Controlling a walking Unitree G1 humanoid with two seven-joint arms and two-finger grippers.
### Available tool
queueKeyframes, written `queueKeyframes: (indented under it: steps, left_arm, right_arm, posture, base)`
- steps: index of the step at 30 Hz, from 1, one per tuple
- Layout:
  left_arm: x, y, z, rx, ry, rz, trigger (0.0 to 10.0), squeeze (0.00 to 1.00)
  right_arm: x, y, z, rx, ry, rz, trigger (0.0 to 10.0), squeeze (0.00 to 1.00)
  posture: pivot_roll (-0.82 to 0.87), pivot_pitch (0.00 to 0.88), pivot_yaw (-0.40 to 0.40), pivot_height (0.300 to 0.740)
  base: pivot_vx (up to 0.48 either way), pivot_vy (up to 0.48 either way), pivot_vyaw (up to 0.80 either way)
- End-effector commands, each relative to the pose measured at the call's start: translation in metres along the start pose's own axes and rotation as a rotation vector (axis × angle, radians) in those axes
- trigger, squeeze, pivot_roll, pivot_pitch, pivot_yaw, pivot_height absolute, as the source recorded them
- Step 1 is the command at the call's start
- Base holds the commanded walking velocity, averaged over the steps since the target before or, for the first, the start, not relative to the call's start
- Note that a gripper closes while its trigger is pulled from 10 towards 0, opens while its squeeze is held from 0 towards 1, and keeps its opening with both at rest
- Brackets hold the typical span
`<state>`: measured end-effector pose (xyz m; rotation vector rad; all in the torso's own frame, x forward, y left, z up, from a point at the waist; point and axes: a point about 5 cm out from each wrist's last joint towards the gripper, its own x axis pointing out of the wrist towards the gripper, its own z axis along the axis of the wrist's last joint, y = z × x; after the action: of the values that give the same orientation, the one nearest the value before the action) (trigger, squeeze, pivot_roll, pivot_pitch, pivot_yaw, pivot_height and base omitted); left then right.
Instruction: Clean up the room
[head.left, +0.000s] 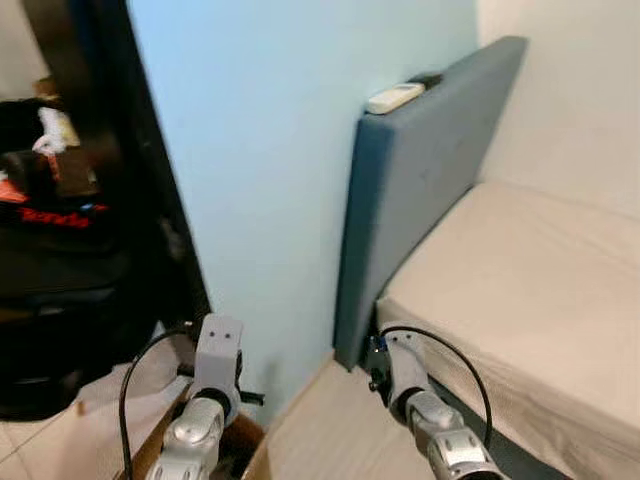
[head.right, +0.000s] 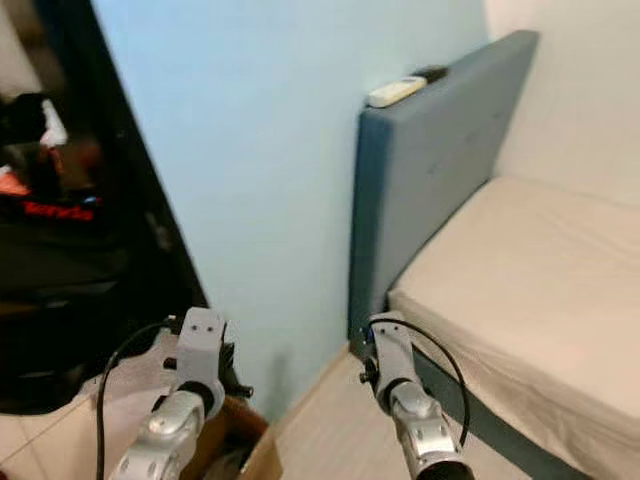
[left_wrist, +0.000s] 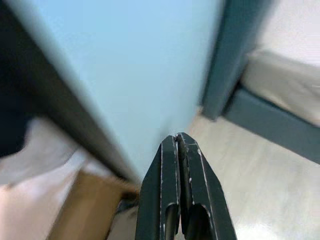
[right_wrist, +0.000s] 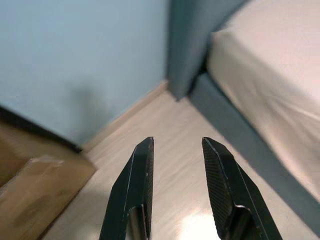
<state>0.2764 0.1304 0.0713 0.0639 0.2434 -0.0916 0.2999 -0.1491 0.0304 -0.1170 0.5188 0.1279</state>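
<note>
On top of the blue-grey headboard (head.left: 420, 190), beside the pale blue wall (head.left: 260, 150), lies a white remote control (head.left: 395, 97). It is a slim, flat, elongated bar, lying flat along the headboard's narrow top edge, its long axis running with that edge, away from the camera toward the far wall. Just beyond its far end sits a small dark object (head.left: 426, 79), too blurred to identify. Below the headboard stretches the bed's beige mattress (head.left: 530, 290) on a blue-grey frame (right_wrist: 235, 130), with light wood floor (right_wrist: 170, 145) between bed and wall.

Both arms are held low in front, well short of the remote. The left gripper (left_wrist: 178, 145) has its two black fingers pressed together, holding nothing, aimed at the foot of the wall near a brown cardboard box (left_wrist: 87, 205). The right gripper (right_wrist: 177, 150) has its fingers spread apart, empty, over the floor near the headboard's base. A dark doorway (head.left: 70, 250) with cluttered things lies to the left.
</note>
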Motion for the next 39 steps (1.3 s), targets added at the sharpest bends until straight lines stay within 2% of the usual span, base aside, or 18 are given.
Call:
queueKeyframes:
  steps: [1, 11, 23, 39]
  left_arm:
    - [-0.002, 0.003, -0.002, 0.007, 0.000, 0.001, 10.0, 0.00]
    - [-0.005, -0.006, 0.006, -0.042, -0.072, -0.053, 10.0, 0.00]
    - [-0.005, -0.009, 0.004, -0.033, -0.063, -0.061, 10.0, 0.00]
    - [-0.005, -0.003, 0.000, -0.039, -0.058, -0.009, 10.0, 0.00]
  right_arm:
    - [-0.001, 0.003, -0.005, 0.005, 0.018, 0.005, 10.0, 0.00]
    - [-0.002, 0.002, -0.006, -0.003, 0.015, 0.006, 10.0, 0.00]
    - [-0.004, 0.002, -0.007, -0.003, 0.015, 0.004, 10.0, 0.00]
    - [-0.005, 0.001, -0.005, -0.021, 0.005, 0.000, 10.0, 0.00]
  posture:
    - [-0.06, 0.097, 0.008, 0.740]
    - [-0.06, 0.094, 0.008, 0.740]
    - [-0.06, 0.095, 0.009, 0.740]
    - [-0.06, 0.093, 0.009, 0.740]
  base:
    - [0.000, 0.000, -0.80]
    - [0.000, 0.000, -0.80]
    - [0.000, 0.000, -0.80]
    - [0.000, 0.000, -0.80]
